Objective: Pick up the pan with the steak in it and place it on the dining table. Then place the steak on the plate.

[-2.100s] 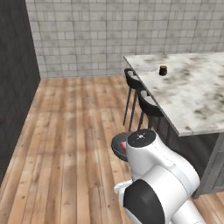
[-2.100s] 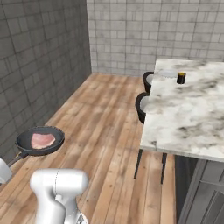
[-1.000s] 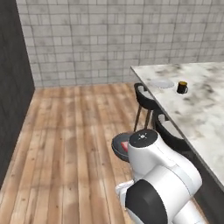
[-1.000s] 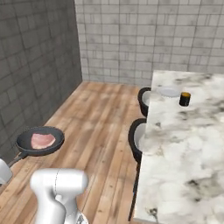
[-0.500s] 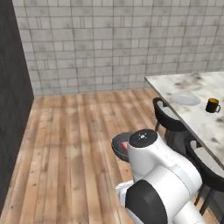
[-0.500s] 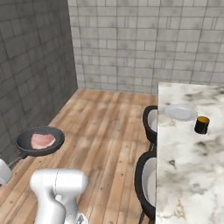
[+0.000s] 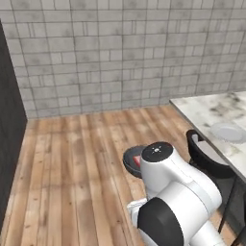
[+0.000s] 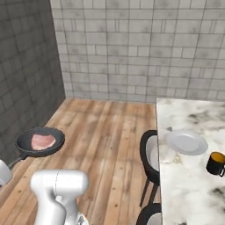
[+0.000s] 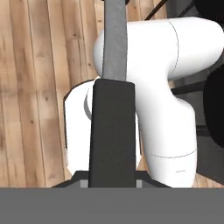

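Observation:
The black pan hangs level over the wooden floor with the pink steak lying flat inside it. Its long handle runs down-left to the white hand at the frame's edge. In the hand view the handle fills the gap between the fingers, and my gripper is shut on it. Behind my arm, the pan's rim and a red bit of steak peek out. The marble dining table stands to the right, carrying the light-grey plate.
A dark mug with an orange inside sits on the table just right of the plate. Black chairs are tucked along the table's near side. A grey tiled wall closes the back, and a dark wall runs along the left.
The whole scene has shifted as the base drove and turned: the table slid to the right and came nearer, and the plate is now closer. The pan stays held in the same place by the arm.

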Tool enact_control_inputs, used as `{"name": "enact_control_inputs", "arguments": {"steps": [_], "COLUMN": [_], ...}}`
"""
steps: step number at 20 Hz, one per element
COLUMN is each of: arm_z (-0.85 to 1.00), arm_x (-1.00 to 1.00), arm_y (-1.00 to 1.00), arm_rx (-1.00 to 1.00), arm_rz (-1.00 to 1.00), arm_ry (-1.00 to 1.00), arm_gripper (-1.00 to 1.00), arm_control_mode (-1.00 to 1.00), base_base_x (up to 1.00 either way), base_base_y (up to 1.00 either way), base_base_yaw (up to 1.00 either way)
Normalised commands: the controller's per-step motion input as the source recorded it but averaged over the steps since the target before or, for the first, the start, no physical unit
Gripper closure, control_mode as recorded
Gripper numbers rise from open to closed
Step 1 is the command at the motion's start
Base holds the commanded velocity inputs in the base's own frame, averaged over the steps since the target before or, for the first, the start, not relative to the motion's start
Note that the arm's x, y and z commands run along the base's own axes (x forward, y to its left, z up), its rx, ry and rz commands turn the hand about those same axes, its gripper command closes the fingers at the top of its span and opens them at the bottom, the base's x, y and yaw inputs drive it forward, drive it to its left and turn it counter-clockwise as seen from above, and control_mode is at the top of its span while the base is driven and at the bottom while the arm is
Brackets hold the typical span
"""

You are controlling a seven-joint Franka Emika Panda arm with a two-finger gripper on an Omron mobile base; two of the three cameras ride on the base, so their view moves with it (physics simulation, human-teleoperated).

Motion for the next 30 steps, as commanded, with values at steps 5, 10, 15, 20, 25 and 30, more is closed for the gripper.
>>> {"name": "enact_control_inputs", "arguments": {"steps": [5,10,15,20,25,30], "arm_z": [0.00,0.00,0.00,0.00,0.00,0.00], "arm_x": [0.00,0.00,0.00,0.00,0.00,0.00], "arm_y": [0.00,0.00,0.00,0.00,0.00,0.00], "arm_rx": [0.00,0.00,0.00,0.00,0.00,0.00], "arm_rz": [0.00,0.00,0.00,0.00,0.00,0.00], "arm_ry": [0.00,0.00,0.00,0.00,0.00,0.00], "arm_gripper": [1.00,1.00,1.00,1.00,1.00,1.00], "arm_control_mode": [1.00,1.00,1.00,1.00,1.00,1.00], "base_base_x": [0.94,0.50,0.10,0.09,0.06,0.04], "base_base_y": [0.30,0.10,0.00,0.00,0.00,0.00], "base_base_yaw": [-0.14,-0.33,-0.47,-0.47,-0.46,-0.45]}}
